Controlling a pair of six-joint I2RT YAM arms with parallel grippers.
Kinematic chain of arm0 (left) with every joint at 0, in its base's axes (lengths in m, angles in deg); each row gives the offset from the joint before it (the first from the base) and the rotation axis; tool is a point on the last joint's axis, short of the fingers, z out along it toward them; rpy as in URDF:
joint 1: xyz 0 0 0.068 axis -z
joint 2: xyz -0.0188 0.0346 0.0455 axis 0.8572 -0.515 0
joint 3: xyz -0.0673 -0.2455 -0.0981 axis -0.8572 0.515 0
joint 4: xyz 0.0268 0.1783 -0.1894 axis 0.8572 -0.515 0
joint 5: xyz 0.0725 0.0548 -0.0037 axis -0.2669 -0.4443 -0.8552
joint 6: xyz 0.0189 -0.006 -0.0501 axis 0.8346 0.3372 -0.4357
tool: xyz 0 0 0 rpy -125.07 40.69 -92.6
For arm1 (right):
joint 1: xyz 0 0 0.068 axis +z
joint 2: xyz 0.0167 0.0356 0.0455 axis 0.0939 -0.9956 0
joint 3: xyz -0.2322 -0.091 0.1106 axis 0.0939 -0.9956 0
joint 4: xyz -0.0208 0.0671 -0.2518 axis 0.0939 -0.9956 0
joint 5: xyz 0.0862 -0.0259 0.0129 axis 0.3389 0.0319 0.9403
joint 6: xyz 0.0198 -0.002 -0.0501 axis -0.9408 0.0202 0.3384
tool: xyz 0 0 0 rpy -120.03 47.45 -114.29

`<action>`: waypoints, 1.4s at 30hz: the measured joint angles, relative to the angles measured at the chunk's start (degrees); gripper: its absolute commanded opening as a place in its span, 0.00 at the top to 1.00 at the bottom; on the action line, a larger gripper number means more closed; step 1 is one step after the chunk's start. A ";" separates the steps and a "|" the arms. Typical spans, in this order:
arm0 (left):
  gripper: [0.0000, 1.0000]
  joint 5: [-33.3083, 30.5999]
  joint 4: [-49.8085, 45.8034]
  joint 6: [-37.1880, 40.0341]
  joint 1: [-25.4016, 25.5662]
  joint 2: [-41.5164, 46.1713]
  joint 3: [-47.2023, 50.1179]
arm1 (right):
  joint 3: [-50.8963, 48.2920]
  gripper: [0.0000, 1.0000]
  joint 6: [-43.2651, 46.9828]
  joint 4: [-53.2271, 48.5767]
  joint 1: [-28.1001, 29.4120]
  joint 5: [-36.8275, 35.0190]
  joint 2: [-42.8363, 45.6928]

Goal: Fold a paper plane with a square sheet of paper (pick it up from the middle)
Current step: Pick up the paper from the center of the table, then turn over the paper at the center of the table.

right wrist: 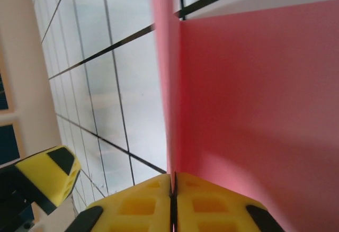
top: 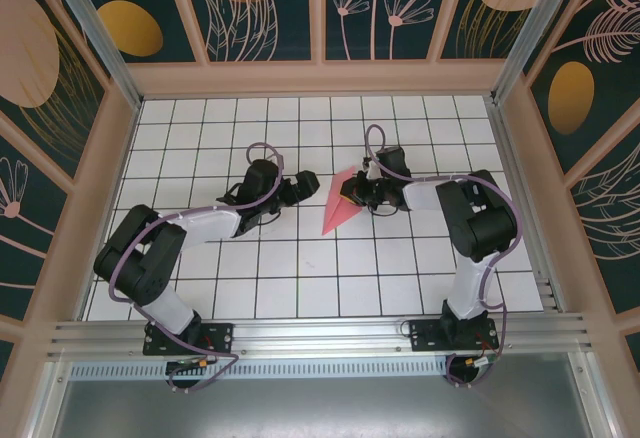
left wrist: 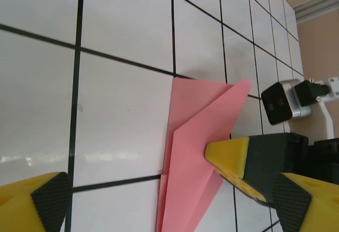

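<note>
paper plane (left wrist: 193, 136) cut off at the bottom edge, one wing partly covered by right gripper (left wrist: 221, 158)

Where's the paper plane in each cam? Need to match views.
Top external: paper plane mid-board, at the right gripper.
Left wrist: lower centre, a yellow right gripper finger pressing on it.
Right wrist: right half of frame, its edge pinched at the bottom.
Shared landmark: the black grid lines of the white board.

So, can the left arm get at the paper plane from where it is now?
Probably yes. The left gripper is open beside the paper plane, with bare board between them; the right gripper pinches its other side.
</note>
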 measured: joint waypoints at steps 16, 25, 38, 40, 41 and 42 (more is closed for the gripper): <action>0.02 19.10 21.27 -7.06 -2.58 5.35 11.15 | -2.10 0.92 -5.88 12.37 0.04 13.62 11.82; 0.05 24.79 33.44 -12.46 -2.58 4.66 11.15 | -1.81 0.91 -12.57 16.55 0.11 17.20 12.66; 0.04 22.58 25.92 -11.91 -2.58 6.08 10.32 | -0.68 0.91 -15.28 18.05 0.87 17.94 12.66; 0.11 24.22 29.42 -13.97 -2.58 5.44 10.36 | -0.66 0.90 -15.50 18.27 0.96 17.97 12.66; 0.16 24.96 31.39 -15.06 -2.58 5.09 10.38 | -0.59 0.90 -15.72 18.34 0.96 17.99 12.66; 0.19 25.49 33.00 -16.06 -2.58 4.87 10.40 | -0.46 0.90 -16.04 18.40 0.96 17.99 12.66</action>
